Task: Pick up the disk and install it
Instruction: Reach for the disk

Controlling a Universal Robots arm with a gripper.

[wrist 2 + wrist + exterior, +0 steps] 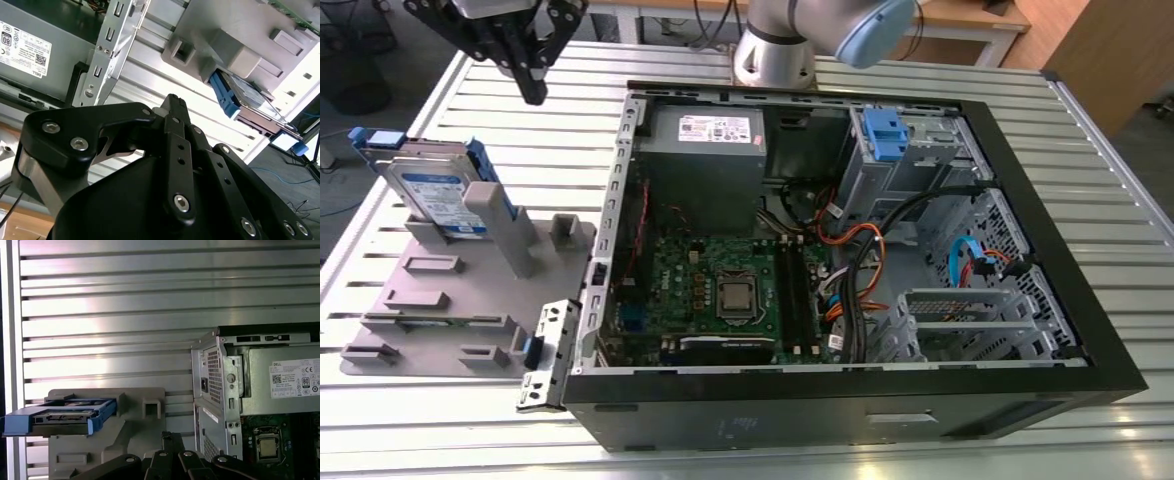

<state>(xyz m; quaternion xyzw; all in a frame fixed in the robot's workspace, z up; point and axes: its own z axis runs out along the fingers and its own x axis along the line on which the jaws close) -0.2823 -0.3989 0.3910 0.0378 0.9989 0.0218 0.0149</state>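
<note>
The disk (pixel 435 188), a silver drive with a white-and-blue label in a blue carrier bracket, stands on edge in a grey fixture (pixel 443 292) at the exterior view's left. It also shows in both wrist views (pixel 248 101) (pixel 64 415). My black gripper (pixel 534 94) hangs above the slatted table behind the fixture, beyond the disk and apart from it. Its fingers are shut together with nothing between them, as both wrist views show (pixel 173 101) (pixel 170 438).
An open computer case (pixel 630 200) lies on the slatted metal table (pixel 507 120), right of the fixture. Inside are a grey power supply (pixel 707 135), a green motherboard (pixel 720 290), cables, and a blue carrier (pixel 883 135) in the drive bay. The arm's base (pixel 777 50) stands behind the case.
</note>
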